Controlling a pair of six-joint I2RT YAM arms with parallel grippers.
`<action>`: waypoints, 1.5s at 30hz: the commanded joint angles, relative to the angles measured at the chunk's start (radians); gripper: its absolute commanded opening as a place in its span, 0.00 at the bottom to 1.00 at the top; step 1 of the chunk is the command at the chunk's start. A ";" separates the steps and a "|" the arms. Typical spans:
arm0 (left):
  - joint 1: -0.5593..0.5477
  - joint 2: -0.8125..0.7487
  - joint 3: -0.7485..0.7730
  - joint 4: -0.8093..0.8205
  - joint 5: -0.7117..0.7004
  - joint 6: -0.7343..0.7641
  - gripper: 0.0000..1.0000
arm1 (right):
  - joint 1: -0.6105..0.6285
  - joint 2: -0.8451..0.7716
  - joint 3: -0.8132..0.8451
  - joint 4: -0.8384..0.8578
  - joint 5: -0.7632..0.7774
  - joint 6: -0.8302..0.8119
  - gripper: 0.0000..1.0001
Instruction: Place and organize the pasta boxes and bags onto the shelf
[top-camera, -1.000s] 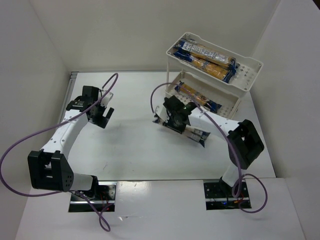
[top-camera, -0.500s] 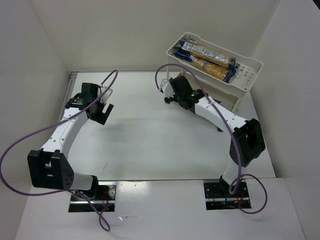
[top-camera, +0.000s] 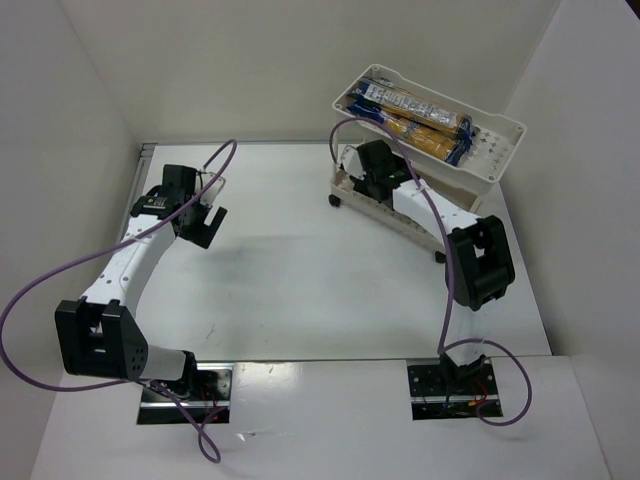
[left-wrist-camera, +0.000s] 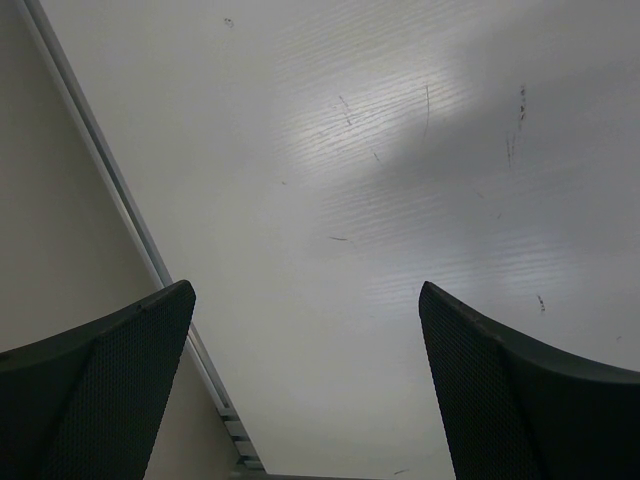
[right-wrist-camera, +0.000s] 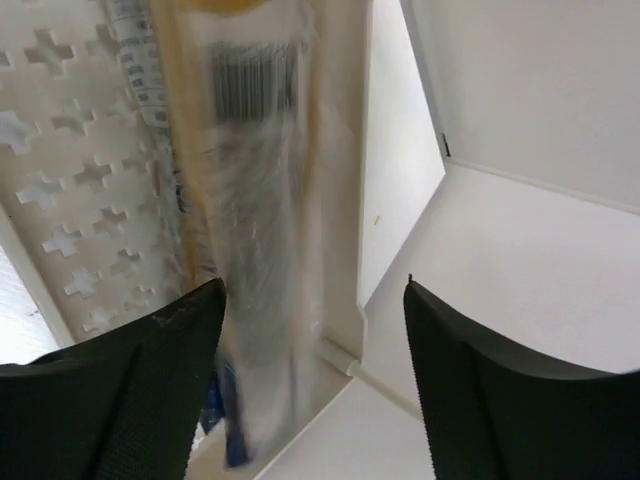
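The shelf (top-camera: 490, 140) is a cream-white plastic cart at the far right of the tabletop (top-camera: 290, 290). It has two rectangular trays on thin corner posts and small dark wheels (top-camera: 335, 202). The top tray holds a few long, narrow pasta packets (top-camera: 410, 108) lying side by side. Their ends are dark blue and their clear middles show yellow-orange pasta. The bare end of that tray is dotted with small holes.

The right arm reaches in under the top tray. Its camera shows the lower tray (right-wrist-camera: 60, 180) up close: smooth white plastic punched with cross-shaped holes and edged by a raised rim. One packet (right-wrist-camera: 255, 230) lies along that rim. Its glossy, crinkled film is blurred, with a barcode label near one end. The right hand (right-wrist-camera: 314, 290) has its dark, finely textured fingers apart on either side of the packet, with a clear gap on one side, so it is not clamping it.

The left hand (left-wrist-camera: 305, 300) hangs wide open over bare, faintly scuffed tabletop near the left wall, holding nothing.
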 joint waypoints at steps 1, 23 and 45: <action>0.001 -0.018 0.014 0.014 -0.002 0.012 1.00 | 0.006 -0.039 0.061 0.121 0.048 -0.017 0.80; 0.001 -0.018 0.034 0.033 0.017 0.012 1.00 | 0.244 -0.444 -0.053 -0.224 -0.346 0.158 0.82; 0.001 -0.073 -0.053 0.031 0.086 -0.010 1.00 | -0.268 -0.555 0.331 -0.139 -0.360 0.684 0.90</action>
